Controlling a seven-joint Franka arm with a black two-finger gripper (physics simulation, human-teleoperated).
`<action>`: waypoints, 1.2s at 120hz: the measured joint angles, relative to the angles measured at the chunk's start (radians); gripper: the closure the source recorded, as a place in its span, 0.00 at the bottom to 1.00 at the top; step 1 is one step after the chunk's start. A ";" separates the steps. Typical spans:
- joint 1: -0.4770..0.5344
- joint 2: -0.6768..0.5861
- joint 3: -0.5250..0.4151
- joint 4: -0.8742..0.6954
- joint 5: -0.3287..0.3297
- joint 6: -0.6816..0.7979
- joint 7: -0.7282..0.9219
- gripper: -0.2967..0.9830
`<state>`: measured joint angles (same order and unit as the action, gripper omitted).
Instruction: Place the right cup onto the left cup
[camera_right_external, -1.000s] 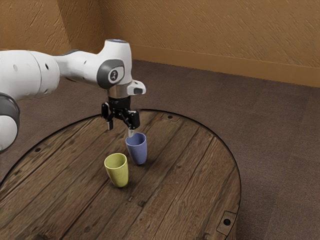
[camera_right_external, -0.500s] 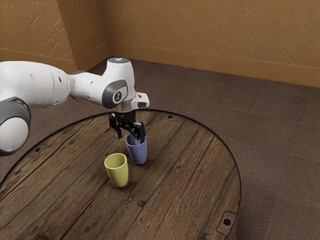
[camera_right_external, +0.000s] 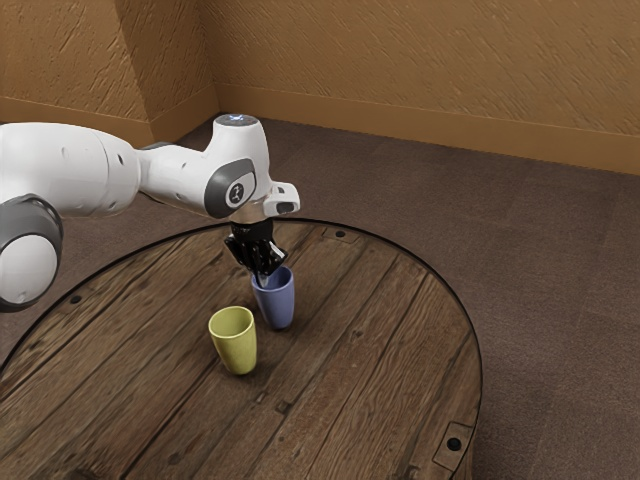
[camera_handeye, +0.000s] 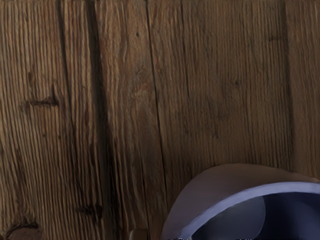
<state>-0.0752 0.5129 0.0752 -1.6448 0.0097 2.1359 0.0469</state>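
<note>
Exterior view: the pincer (camera_right_external: 263, 279), wide apart earlier, has nearly closed, pinching the blue cup (camera_right_external: 277, 305) by its rim; upright beside the yellow cup (camera_right_external: 235, 345) on the worktop (camera_right_external: 365, 350), it seems ready for lifting.

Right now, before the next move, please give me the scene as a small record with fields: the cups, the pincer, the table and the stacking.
blue cup: upright on the table, at its rim the pincer
yellow cup: upright, mouth up, nearer the exterior view's left than the blue one
pincer: fingers closed on the near-left rim of the blue cup, as the exterior view shows it
table: round, brown wooden planks, dark edge
stacking: not done, cups stand separately
</note>
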 joint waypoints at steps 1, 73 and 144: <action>0.000 0.000 0.000 0.000 0.000 0.000 0.000 0.81; -0.006 -0.319 0.001 -0.108 0.024 -0.112 -0.013 0.85; -0.039 -0.575 0.002 -0.424 0.060 -0.136 -0.123 0.85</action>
<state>-0.1142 -0.0618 0.0768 -2.0687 0.0693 1.9999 -0.0764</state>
